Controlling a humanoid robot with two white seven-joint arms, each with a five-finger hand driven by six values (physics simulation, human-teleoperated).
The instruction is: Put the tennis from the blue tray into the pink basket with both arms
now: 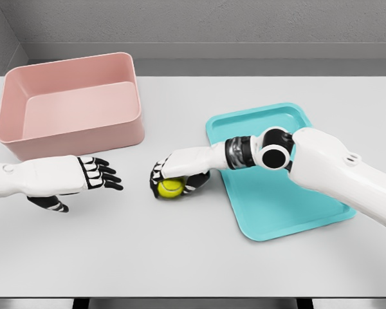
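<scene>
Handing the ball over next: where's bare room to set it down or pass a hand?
Bare table lies along the near edge and between the left hand and right hand holding the tennis ball. The pink basket is empty. The blue tray sits under the right forearm.

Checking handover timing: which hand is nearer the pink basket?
Left. The left hand hovers open just in front of the pink basket; the right hand is farther right, mid-table, gripping the tennis ball.

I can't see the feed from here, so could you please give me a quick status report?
Right hand shut on tennis ball, off the blue tray, over the table. Left hand open, waiting before pink basket. Path between hands clear.
</scene>
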